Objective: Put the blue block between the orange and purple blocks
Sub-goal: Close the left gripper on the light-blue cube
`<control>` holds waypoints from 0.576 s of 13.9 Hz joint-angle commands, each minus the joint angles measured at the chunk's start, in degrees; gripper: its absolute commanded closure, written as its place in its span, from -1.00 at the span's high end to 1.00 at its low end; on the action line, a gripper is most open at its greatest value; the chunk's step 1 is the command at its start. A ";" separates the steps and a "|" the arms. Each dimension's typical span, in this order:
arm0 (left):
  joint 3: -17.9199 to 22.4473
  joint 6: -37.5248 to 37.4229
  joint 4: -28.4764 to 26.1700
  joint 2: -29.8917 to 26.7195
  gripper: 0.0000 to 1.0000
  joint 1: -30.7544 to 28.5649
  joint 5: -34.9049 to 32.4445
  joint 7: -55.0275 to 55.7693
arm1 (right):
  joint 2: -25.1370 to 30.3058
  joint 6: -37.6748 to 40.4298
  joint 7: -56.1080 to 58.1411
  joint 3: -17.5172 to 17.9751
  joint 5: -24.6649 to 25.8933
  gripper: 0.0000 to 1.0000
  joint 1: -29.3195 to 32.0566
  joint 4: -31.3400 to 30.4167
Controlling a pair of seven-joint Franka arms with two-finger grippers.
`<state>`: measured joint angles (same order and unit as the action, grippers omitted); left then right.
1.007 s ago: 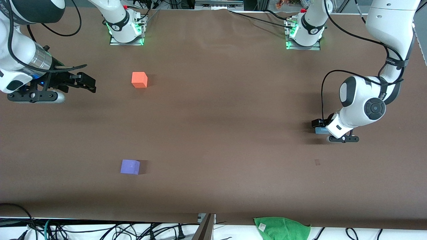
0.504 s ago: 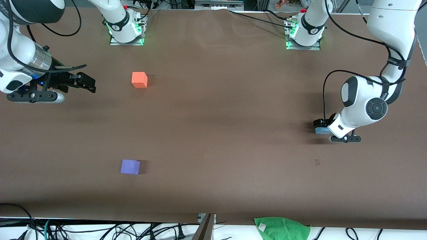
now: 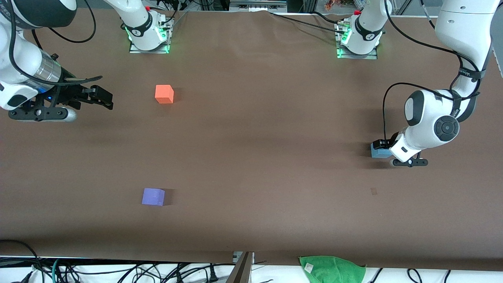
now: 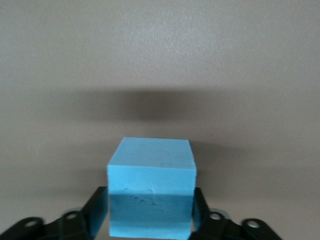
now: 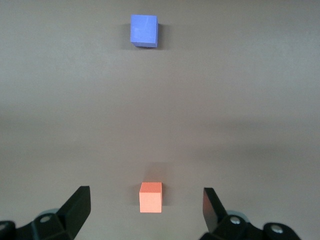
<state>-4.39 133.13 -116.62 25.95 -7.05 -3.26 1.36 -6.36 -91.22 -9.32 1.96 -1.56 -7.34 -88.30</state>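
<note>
**Blue block gripped at the left arm's end; orange and purple blocks apart at the right arm's end**

1. Table: brown matte surface, carrying both arm bases; three cubes are in the scene.

2. Left arm: reaches down toward its own end of the table. The left gripper is low at the surface, fingers closed against two opposite sides of the blue block. Whether the block rests on the table or is just lifted off it cannot be told.

3. Right arm: waits at its own end of the table. The right gripper hangs over bare surface beside the orange block, fingers spread wide and holding nothing.

4. Green cloth: crumpled, lying past the table edge nearest the front camera.

5. Orange block: on the table toward the right arm's end, near the bases.

6. Purple block: on the table toward the right arm's end, nearer the front camera than the orange block and well apart from it, with bare surface between the two.

7. Blue block, position: toward the left arm's end, well apart from both other cubes.
</note>
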 commanded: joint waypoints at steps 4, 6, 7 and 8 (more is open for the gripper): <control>-0.45 0.64 -0.36 1.04 -0.60 -1.30 -1.13 -1.62 | 0.39 0.07 0.26 0.06 -0.81 0.99 0.13 0.23; -0.62 0.02 -0.01 0.16 -0.60 -1.30 -1.13 -1.62 | 0.39 -0.01 0.26 0.15 -0.81 0.99 0.13 0.23; -0.80 -0.94 0.25 -0.45 -0.60 -1.13 -1.13 -1.54 | 0.39 -0.01 0.18 0.06 -0.81 0.99 0.13 0.23; -0.89 -1.90 0.43 -1.50 -0.59 -0.61 -1.13 -1.10 | 0.39 -0.01 0.26 0.06 -0.81 0.99 0.13 0.23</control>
<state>-4.67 132.89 -116.53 25.77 -7.37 -3.27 0.80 -6.36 -91.24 -9.32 1.96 -1.57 -7.34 -88.30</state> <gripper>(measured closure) 0.458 0.004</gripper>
